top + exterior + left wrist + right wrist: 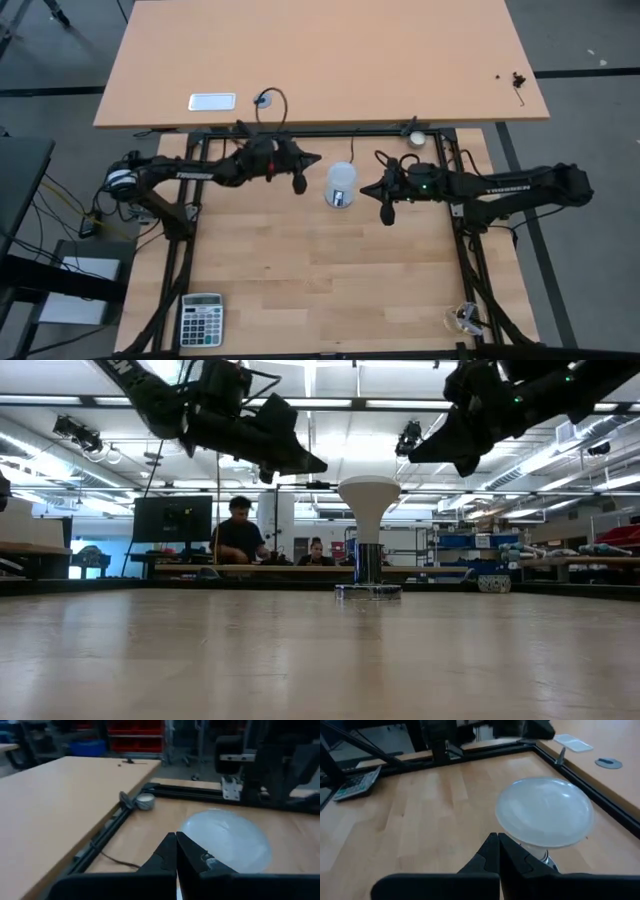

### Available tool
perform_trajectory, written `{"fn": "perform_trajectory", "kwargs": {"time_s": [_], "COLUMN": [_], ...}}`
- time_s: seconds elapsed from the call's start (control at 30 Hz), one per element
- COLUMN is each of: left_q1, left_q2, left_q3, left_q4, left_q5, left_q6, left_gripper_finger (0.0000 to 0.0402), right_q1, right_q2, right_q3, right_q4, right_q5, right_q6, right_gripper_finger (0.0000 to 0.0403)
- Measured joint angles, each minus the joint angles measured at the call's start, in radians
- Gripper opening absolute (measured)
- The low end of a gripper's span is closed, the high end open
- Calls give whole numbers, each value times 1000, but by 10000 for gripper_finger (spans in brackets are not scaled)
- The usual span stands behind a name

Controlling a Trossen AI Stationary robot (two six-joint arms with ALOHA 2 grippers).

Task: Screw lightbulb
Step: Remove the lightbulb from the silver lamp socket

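From above, you see the bulb (341,184) standing upright in the middle of the wooden tabletop (320,270), between your two arms. The left claw (299,183) sits just beside it on one side and the right claw (386,212) just beside it on the other. Neither touches the bulb. A calculator (201,319) lies near the tabletop's front left corner.

At tabletop height, the bulb (368,500) rises dome-up on a narrow metal neck from a small round socket (368,591). Both claws hang above it, the left claw (312,463) and the right claw (420,452), only a small gap from the dome.

From the left wrist, the left claw (176,842) is clenched tight with nothing between its fingers, and the frosted dome (226,840) sits just past its tips.

From the right wrist, the right claw (498,845) is likewise clenched and empty, with the dome (544,811) close ahead and a glimpse of silvery base beneath it.

Judging by its look, the bulb is light, rigid, smooth and breakable. You would do best to take it around the widest part of the dome, with gentle, even pressure, since the frosted surface may slip as you turn it.
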Motion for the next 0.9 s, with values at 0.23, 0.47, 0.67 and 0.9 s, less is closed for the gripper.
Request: {"fn": "perform_trajectory", "kwargs": {"time_s": [0.23, 0.47, 0.67, 0.9], "left_q1": [29, 36, 36, 26], "left_q2": [31, 127, 200, 208], "left_q3": [155, 266, 320, 334], "left_q4": [-187, -321, -386, -414], "left_q5": [80, 134, 139, 149], "left_q6": [122, 175, 193, 199], "left_gripper_finger": [0, 0, 0, 0], "right_q1": [10, 22, 22, 22], "right_q2": [102, 186, 230, 244], "right_q3": [53, 95, 115, 115], "right_q4": [7, 26, 25, 19], "right_q5": [0, -1, -1, 18], "right_q6": [-18, -21, -21, -10], "right_gripper_finger": [4, 4, 4, 4]}}
